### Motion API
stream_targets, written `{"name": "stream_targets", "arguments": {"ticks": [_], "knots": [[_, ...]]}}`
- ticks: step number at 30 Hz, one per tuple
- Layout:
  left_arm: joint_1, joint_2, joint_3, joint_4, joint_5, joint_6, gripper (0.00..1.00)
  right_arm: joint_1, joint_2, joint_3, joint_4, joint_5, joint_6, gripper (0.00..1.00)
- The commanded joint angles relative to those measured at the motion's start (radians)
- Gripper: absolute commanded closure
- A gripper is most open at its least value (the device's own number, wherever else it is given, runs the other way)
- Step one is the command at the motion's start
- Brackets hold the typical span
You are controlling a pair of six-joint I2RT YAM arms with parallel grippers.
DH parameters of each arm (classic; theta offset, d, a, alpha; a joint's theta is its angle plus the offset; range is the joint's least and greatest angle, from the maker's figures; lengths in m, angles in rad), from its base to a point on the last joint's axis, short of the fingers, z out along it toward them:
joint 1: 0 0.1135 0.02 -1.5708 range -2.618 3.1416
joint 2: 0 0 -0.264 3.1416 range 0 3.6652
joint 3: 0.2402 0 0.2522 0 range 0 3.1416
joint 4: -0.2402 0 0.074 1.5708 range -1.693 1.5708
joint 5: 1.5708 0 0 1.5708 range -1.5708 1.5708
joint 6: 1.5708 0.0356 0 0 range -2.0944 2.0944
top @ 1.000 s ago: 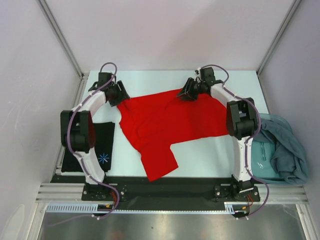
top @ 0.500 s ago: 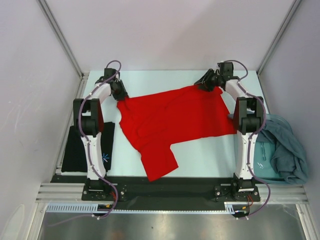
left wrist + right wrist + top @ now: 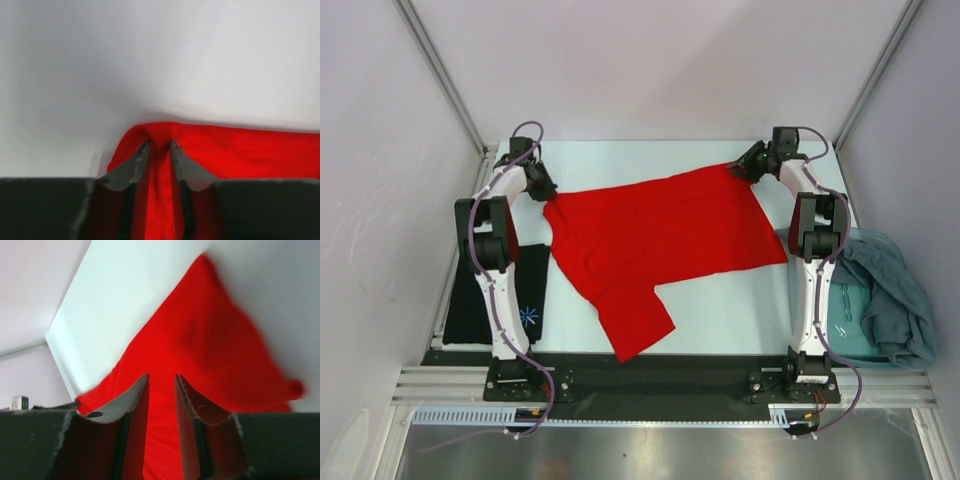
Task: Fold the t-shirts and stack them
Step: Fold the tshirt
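The left claw [image 3: 159,146] is pinched narrow on a raised fold of the red t-shirt [image 3: 660,235] at its far left corner. The right claw [image 3: 161,379] is slightly open over the shirt near the far right corner, holding nothing, with red cloth visible through the slim gap between its fingers. The shirt lies spread across the middle of the table [image 3: 720,315], one sleeve toward the near edge. A black t-shirt [image 3: 465,300] lies folded at the left, and teal-grey t-shirts [image 3: 895,290] are heaped at the right.
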Motion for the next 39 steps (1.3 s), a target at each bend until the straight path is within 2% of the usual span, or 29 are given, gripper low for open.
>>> {"name": "stream_targets", "arguments": {"ticks": [1, 2, 4, 5, 8, 10, 11, 16, 19, 23, 25, 30, 33, 36, 39], "knots": [[0.021, -0.030, 0.035, 0.024, 0.045, 0.008, 0.70, -0.027, 0.002, 0.134, -0.062, 0.010, -0.028, 0.66], [0.020, -0.048, 0.026, 0.024, 0.057, 0.000, 0.55, -0.021, -0.010, 0.161, -0.106, 0.017, -0.064, 0.61], [0.015, -0.137, -0.030, 0.024, 0.039, -0.021, 0.46, -0.010, -0.036, 0.222, -0.261, 0.072, -0.155, 0.55], [0.001, -0.175, -0.057, 0.022, 0.022, -0.024, 0.36, 0.001, -0.054, 0.229, -0.315, 0.095, -0.176, 0.50], [-0.038, -0.350, -0.160, 0.002, -0.093, -0.024, 0.30, 0.028, -0.160, 0.148, -0.513, 0.209, -0.234, 0.43], [-0.093, -0.451, -0.261, -0.036, -0.116, -0.033, 0.32, 0.073, -0.273, 0.059, -0.542, 0.267, -0.263, 0.39], [-0.115, -0.557, -0.304, -0.045, -0.157, -0.040, 0.33, 0.088, -0.312, -0.055, -0.552, 0.296, -0.280, 0.35], [-0.285, -0.868, -0.692, -0.082, -0.127, -0.119, 0.36, 0.225, -0.559, -0.340, -0.559, 0.425, -0.360, 0.28], [-0.415, -1.047, -0.908, -0.090, -0.072, -0.210, 0.44, 0.272, -0.663, -0.479, -0.546, 0.407, -0.368, 0.27], [-0.512, -1.228, -1.099, -0.111, -0.050, -0.283, 0.46, 0.320, -0.772, -0.628, -0.495, 0.338, -0.380, 0.27], [-0.535, -1.297, -1.188, -0.118, 0.006, -0.309, 0.46, 0.335, -0.806, -0.711, -0.461, 0.289, -0.368, 0.27], [-0.560, -1.380, -1.293, -0.133, 0.060, -0.362, 0.44, 0.366, -0.918, -0.849, -0.375, 0.218, -0.331, 0.27], [-0.575, -1.391, -1.353, -0.087, 0.091, -0.392, 0.44, 0.374, -0.964, -0.918, -0.342, 0.198, -0.314, 0.27], [-0.609, -1.400, -1.373, -0.021, 0.037, -0.412, 0.43, 0.374, -0.993, -0.961, -0.329, 0.195, -0.311, 0.27], [-0.609, -1.377, -1.390, 0.040, -0.048, -0.400, 0.36, 0.374, -1.013, -0.980, -0.323, 0.195, -0.312, 0.28]]}}
